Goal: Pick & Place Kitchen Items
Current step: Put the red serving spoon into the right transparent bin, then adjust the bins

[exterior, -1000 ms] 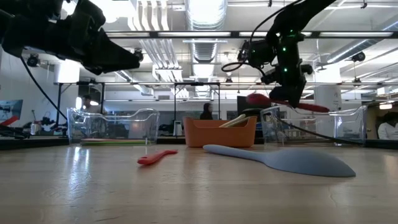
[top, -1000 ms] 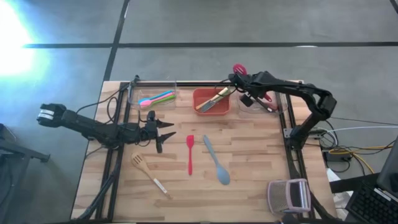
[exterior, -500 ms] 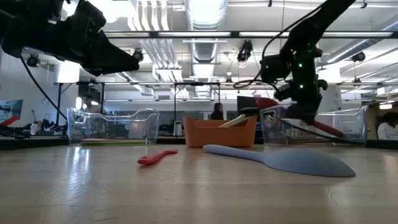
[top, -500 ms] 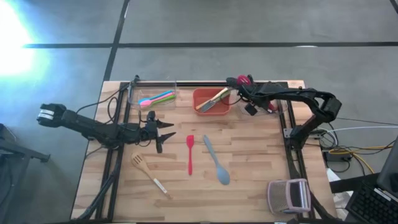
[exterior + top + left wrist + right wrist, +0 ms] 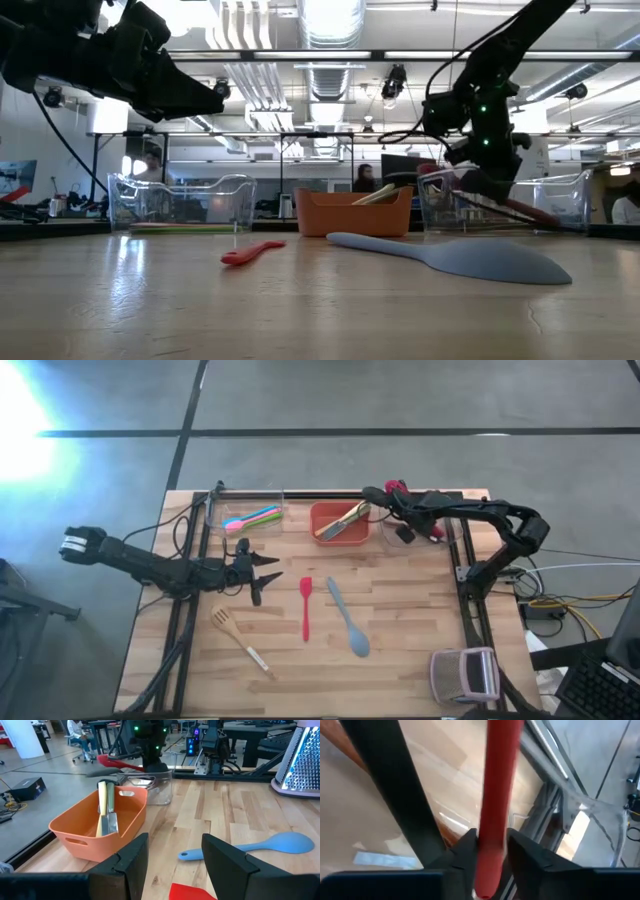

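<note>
My right gripper [image 5: 393,503] reaches into the clear bin [image 5: 452,530] at the far right, shut on a red long-handled utensil [image 5: 396,487]. A black handle [image 5: 395,795] lies beside it in the bin. My left gripper [image 5: 268,572] hovers open and empty over the table's left half. A red spatula [image 5: 306,608], a blue spoon [image 5: 347,618] and a wooden slotted spatula [image 5: 238,637] lie flat on the table. The orange bin [image 5: 330,538] holds metal-bladed utensils. Pink, green and blue utensils lie in the far-left clear bin [image 5: 222,505]. My right gripper has the red utensil's handle [image 5: 495,820] between its two fingers [image 5: 466,849], one against each side. The fingers slant down from the right and lie along the handle. The utensil is tilted: head [image 5: 430,170] high by the bin's left rim, handle end [image 5: 530,210] low inside the bin.
A metal grater [image 5: 465,675] stands at the near right corner. Black frame rails run along both table sides and the far edge [image 5: 300,493]. Bare wood lies between the loose utensils and the near edge.
My right gripper has come down and toward the table's right edge, carrying the red utensil from above the bins into the far-right clear bin. The utensil's handle end now sits low inside the bin.
</note>
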Robot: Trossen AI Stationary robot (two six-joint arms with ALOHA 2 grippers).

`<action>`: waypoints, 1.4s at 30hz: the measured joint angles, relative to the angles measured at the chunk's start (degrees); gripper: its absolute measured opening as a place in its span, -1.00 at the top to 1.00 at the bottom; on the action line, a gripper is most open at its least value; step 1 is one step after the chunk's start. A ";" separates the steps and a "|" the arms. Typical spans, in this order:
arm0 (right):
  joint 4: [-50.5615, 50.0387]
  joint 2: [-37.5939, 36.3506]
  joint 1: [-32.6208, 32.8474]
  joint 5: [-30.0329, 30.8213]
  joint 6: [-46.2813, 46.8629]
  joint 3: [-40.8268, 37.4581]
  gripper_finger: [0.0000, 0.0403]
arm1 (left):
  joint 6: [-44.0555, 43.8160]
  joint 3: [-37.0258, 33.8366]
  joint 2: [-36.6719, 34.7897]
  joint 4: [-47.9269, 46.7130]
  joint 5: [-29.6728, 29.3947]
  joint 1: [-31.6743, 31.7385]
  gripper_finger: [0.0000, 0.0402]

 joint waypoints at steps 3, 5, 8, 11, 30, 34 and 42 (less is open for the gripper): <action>-0.08 -0.24 0.07 -0.04 -0.04 0.99 0.33 | 0.02 0.00 0.00 -0.02 0.00 0.00 0.07; -0.17 -0.71 0.07 -0.79 -0.16 1.52 0.23 | 0.02 0.01 0.00 -0.01 0.00 -0.01 0.07; -2.36 -1.65 0.20 -1.05 -0.15 2.82 0.14 | 0.04 0.00 0.00 -0.02 0.00 0.00 0.07; -5.31 -3.47 1.02 -1.00 0.12 4.90 0.10 | 0.07 0.00 0.00 -0.02 -0.08 -0.01 0.07; -7.33 -16.58 28.80 -19.80 8.77 8.25 0.94 | 0.04 0.00 0.00 -0.02 -0.43 0.04 0.07; -7.11 -15.68 31.47 -19.78 12.72 3.49 0.96 | 0.03 0.00 0.00 -0.01 -0.59 0.04 0.07; -0.04 -12.14 29.42 -19.62 12.29 -3.77 0.96 | 0.01 0.00 0.00 0.00 -0.59 0.04 0.07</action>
